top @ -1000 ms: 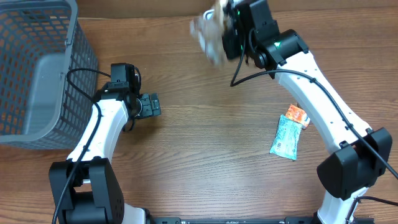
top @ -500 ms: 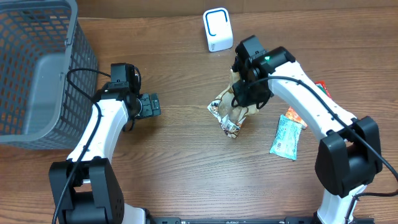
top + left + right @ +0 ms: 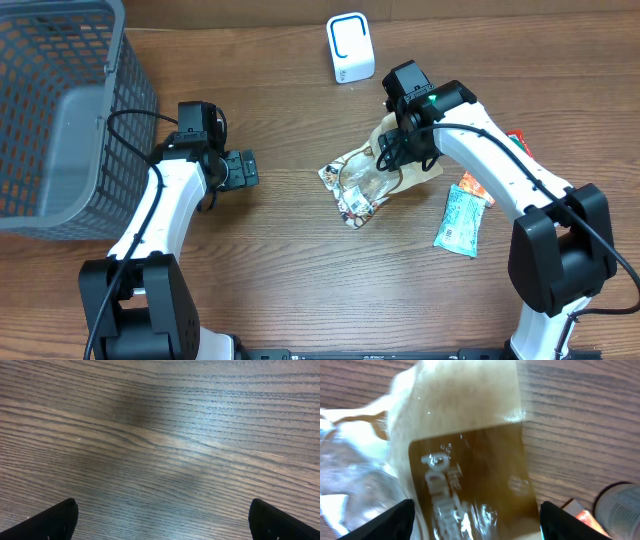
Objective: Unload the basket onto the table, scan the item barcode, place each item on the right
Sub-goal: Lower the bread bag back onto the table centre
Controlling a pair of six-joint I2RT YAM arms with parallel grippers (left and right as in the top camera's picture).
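The item, a clear and tan snack bag with a brown label, lies on the table in the middle. In the right wrist view the bag fills the space between the spread fingers without either pad pressing on it. My right gripper hangs open over the bag's right end. The white barcode scanner stands at the back centre. My left gripper stays open at the left over bare wood, nothing between its fingers.
A grey mesh basket stands at the far left. A teal packet and an orange packet lie right of the bag, under the right arm. A red item peeks out behind that arm.
The right gripper brought the bag down from near the scanner to the table, then opened. The bag now lies flatter and a little further left. The left arm has not moved.
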